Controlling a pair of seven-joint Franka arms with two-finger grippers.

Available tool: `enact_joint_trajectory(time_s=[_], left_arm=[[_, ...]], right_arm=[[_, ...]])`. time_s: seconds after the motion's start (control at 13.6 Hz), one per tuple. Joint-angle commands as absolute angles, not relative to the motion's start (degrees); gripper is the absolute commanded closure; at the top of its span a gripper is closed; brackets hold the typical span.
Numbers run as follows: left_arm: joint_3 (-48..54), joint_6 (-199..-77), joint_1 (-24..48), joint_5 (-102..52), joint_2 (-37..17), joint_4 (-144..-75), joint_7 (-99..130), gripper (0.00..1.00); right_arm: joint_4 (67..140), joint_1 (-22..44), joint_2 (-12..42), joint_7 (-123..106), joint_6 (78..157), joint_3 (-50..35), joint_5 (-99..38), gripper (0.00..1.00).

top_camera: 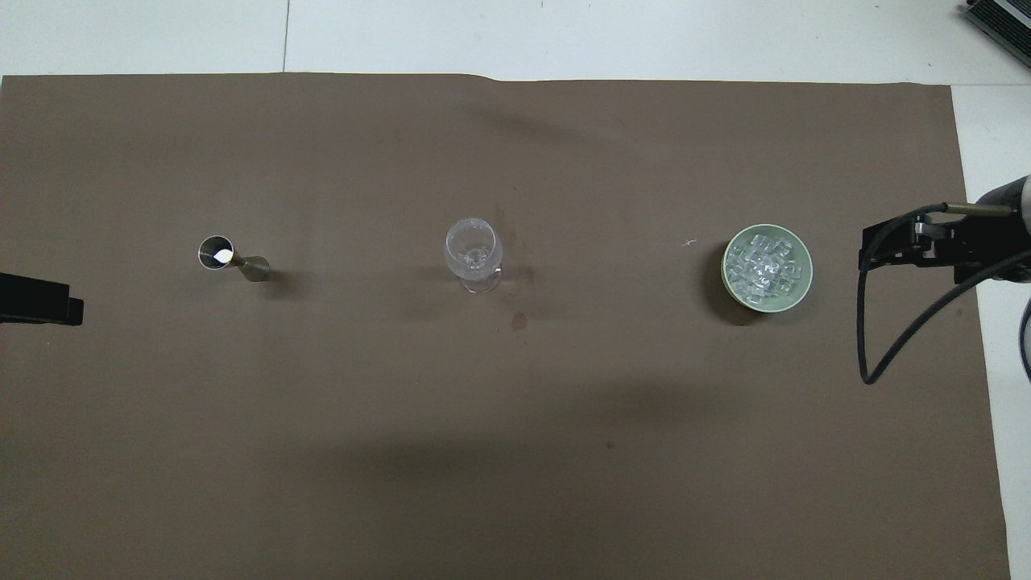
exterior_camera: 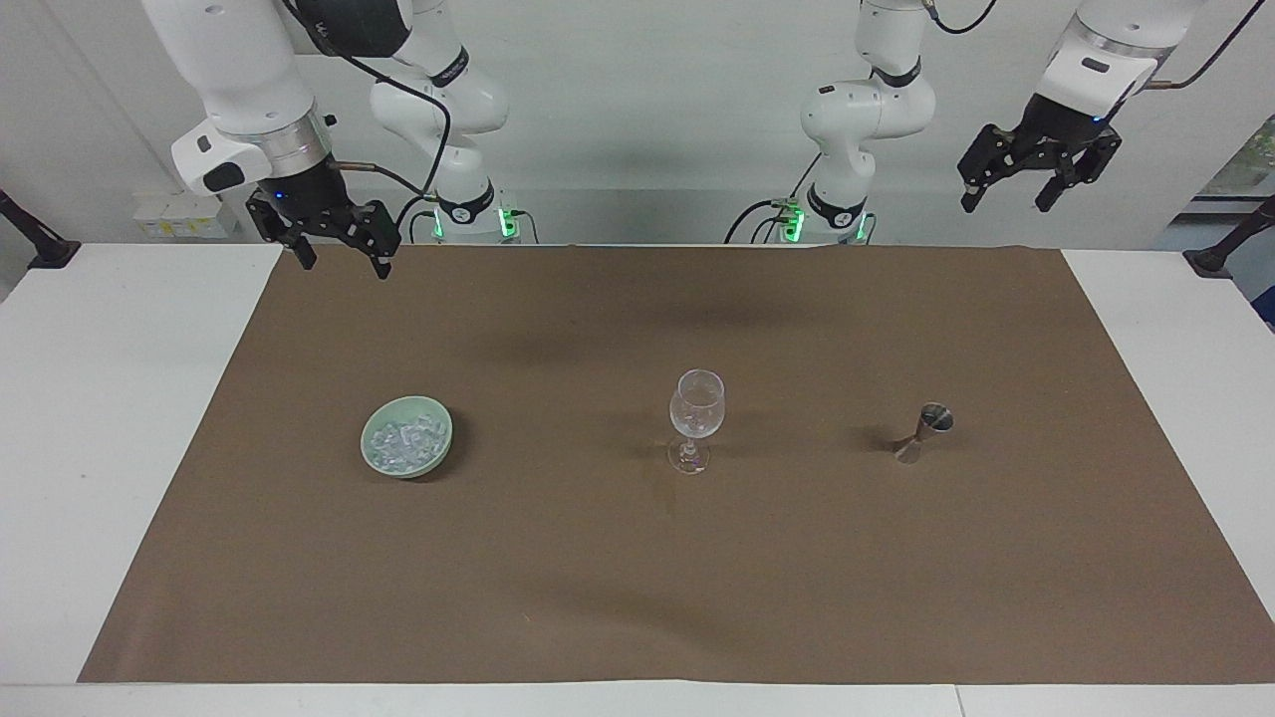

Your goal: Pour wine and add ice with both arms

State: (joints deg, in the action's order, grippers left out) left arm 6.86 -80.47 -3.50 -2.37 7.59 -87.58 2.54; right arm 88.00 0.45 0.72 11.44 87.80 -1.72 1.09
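A white surface (exterior_camera: 120, 418) carries a large brown paper sheet (exterior_camera: 637, 578) that covers nearly all of it. A plain pale wall stands at the robots' end. The two arm bases rise from that edge, each with a green light at its foot.

Going left to right in the facing view: the right pincer (exterior_camera: 339, 254) hangs in the air over the sheet's side edge, toward the right arm's end, its fingers spread wide and holding nothing. On the sheet at that end sits a pale green bowl (exterior_camera: 377, 463), and the ice (exterior_camera: 403, 443) lies heaped inside it as small clear cubes. Near the middle of the sheet a stemmed glass (exterior_camera: 695, 418) stands upright. Toward the left arm's end a small metal jigger (exterior_camera: 924, 431) stands on the sheet with its upper cup open upward. The bowl, glass and jigger lie in one row, well apart from each other. Last, the left pincer (exterior_camera: 1008, 197) is raised high over the sheet's side at the left arm's end, fingers spread wide and empty.

The facing view alone shows much of both arms, the wall, and how high the pincers hang. The overhead view gives only a dark tip of the left pincer (top_camera: 40, 298) at its edge and part of the right pincer (top_camera: 926, 246) with a looping black cable (top_camera: 866, 354). It does look straight into the jigger's cup, where a bright glint shows, and it picks out a small dark stain (top_camera: 519, 321) on the sheet just beside the glass, nearer to the robots.
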Motion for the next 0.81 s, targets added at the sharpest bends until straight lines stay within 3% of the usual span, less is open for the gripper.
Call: enact_joint_trajectory(time_s=[0.0, 0.73], left_arm=[[6.2, -78.3, -4.0, -2.1, 7.3, -85.2, 0.3, 0.00], [6.3, -76.9, -4.0, -4.5, 5.8, -85.6, 3.4, 0.00]], right_arm=[[88.6, 0.0, 0.4, 9.8, 88.5, -1.6, -0.4, 0.00], [88.6, 0.0, 0.4, 9.8, 88.5, -1.7, -0.4, 0.00]])
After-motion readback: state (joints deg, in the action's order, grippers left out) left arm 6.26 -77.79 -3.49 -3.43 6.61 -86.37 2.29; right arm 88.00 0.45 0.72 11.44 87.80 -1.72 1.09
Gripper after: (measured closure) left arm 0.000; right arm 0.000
